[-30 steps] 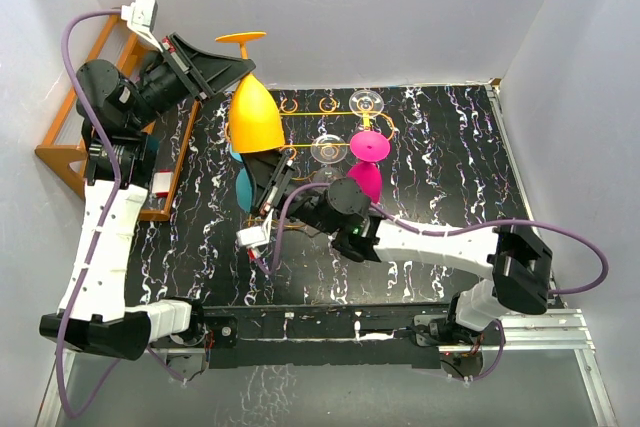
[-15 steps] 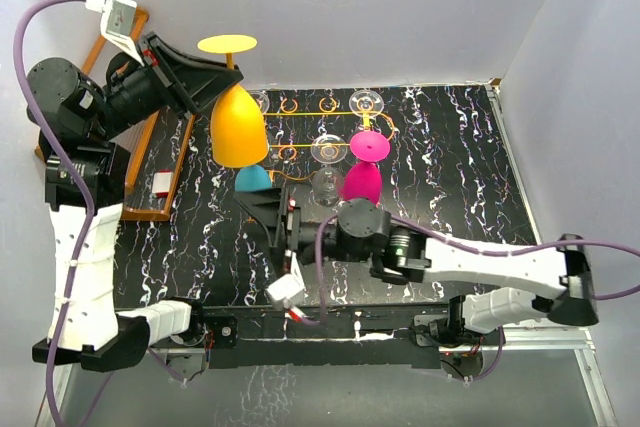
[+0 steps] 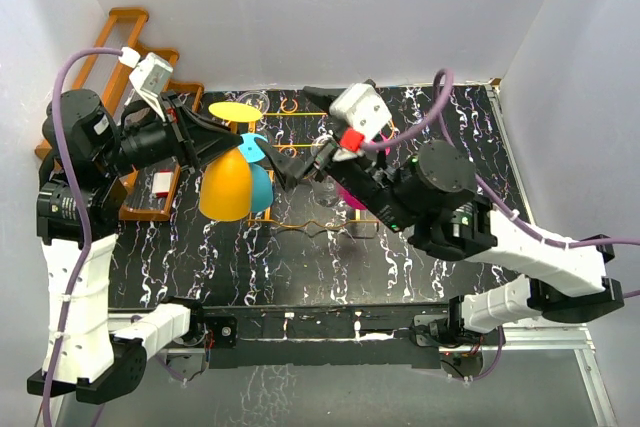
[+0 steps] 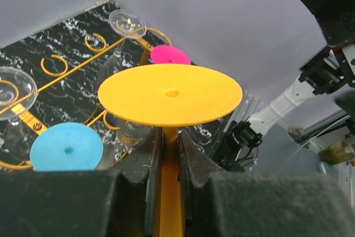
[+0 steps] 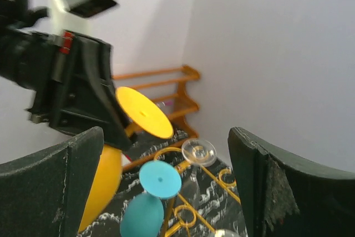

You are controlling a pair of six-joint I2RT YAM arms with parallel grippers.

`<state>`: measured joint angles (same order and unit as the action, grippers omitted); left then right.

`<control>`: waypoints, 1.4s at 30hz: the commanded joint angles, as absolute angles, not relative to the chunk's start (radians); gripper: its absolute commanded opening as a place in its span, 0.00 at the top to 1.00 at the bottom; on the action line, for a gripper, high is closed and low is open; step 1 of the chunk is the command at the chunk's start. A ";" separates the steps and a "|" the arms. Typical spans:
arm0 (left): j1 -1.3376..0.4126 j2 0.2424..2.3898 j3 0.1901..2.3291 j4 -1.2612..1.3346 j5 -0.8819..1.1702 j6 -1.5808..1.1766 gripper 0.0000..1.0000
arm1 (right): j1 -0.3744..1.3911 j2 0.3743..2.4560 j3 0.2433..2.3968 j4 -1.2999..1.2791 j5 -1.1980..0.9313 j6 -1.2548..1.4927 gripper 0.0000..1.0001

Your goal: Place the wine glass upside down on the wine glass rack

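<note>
- Bench (image 3: 250, 267): the black marbled surface carries the wine glass rack (image 3: 300, 113) at its far middle. A brown wooden rack (image 3: 130, 32) stands beyond the far-left edge and is not the target.
- Wine glass rack: a blue glass (image 4: 66, 147), a pink glass (image 4: 169, 55) and a clear glass (image 4: 126, 23) hang from the wire rails, foot up. In the left wrist view, several ring slots on the rail beyond the blue glass appear unoccupied.
- Right arm (image 3: 520, 247): it is raised over the rack, with its wrist close to the hanging glasses. Judgement: keep it clear of the approach path, since a brush against the rails could shake the hung glasses.
- Wine glass (image 3: 225, 185): yellow, inverted, foot up and bowl down. It is held in the air at the left end of the rack, just beside the blue glass, and is not yet on the rails.
- Left fingers (image 4: 138, 165): clenched on the yellow stem directly beneath the foot.
- Right fingers (image 5: 83, 181): spread apart, with nothing between them.
- Procedure, as judged:
  - Keep the stem vertical.
  - Hold the foot above rail height.
  - Feed the stem sideways into an unoccupied slot, away from the blue glass.
  - Lower until the foot seats on the wire.
  - Release only once the foot is supported on both sides.
</note>
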<state>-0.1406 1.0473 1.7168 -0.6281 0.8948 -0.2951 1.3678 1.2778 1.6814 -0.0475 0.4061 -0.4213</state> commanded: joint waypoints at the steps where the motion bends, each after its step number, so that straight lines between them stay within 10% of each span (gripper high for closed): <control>1: -0.143 1.055 1.760 -0.819 0.904 -0.111 1.00 | 1.368 1.310 1.677 -0.177 0.738 -0.269 0.02; 17: -0.077 0.777 1.248 -0.528 1.016 -0.133 1.00 | 1.341 1.144 1.560 0.049 0.824 -0.199 0.02; 27: -0.281 1.029 1.421 -0.560 0.675 -0.058 1.00 | 0.811 1.441 1.972 -0.363 0.364 0.162 0.02; 32: -0.573 1.152 1.569 -0.574 0.415 -0.037 1.00 | 0.643 1.437 1.906 -0.359 0.199 0.253 0.02; 42: -0.576 1.116 1.511 -0.603 0.462 -0.091 1.00 | 0.464 1.308 1.643 -0.289 0.015 0.331 0.02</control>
